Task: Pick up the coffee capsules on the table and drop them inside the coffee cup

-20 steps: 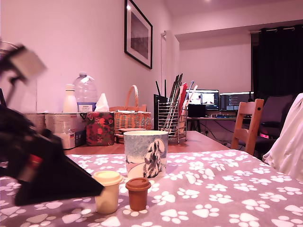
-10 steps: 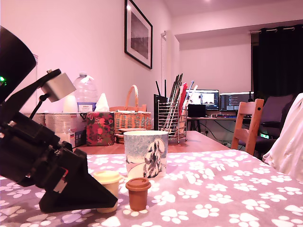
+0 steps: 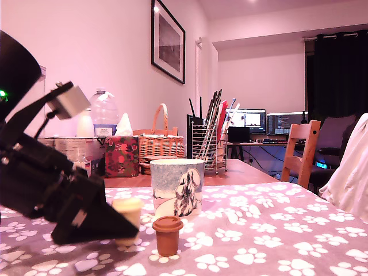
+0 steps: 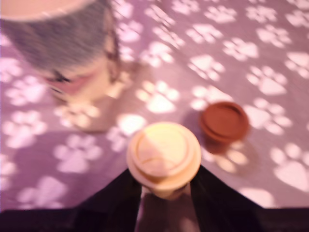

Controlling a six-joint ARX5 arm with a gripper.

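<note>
My black gripper (image 3: 131,225) is shut on the cream-yellow coffee capsule (image 3: 127,208), which hangs just above the table (image 3: 276,230) at the exterior view's left. In the wrist view the fingers (image 4: 123,195) press both sides of that capsule (image 4: 163,154). The brown coffee capsule (image 3: 167,234) stands upright on the cloth right beside it, also seen as a brown capsule (image 4: 223,123) from the wrist. The pale blue illustrated coffee cup (image 3: 177,187) stands just behind both capsules; the cup (image 4: 63,43) is blurred in the wrist view.
Behind the cup stand a wire utensil holder (image 3: 208,146), a wicker basket (image 3: 158,144), a tissue box (image 3: 121,155) and a water bottle (image 3: 104,112). A wooden chair (image 3: 302,152) and a white cloth (image 3: 351,172) are at the exterior view's right.
The gripper came down around the cream-yellow capsule, shut on it and lifted it a little off the cloth. The brown capsule and the cup have not moved.
</note>
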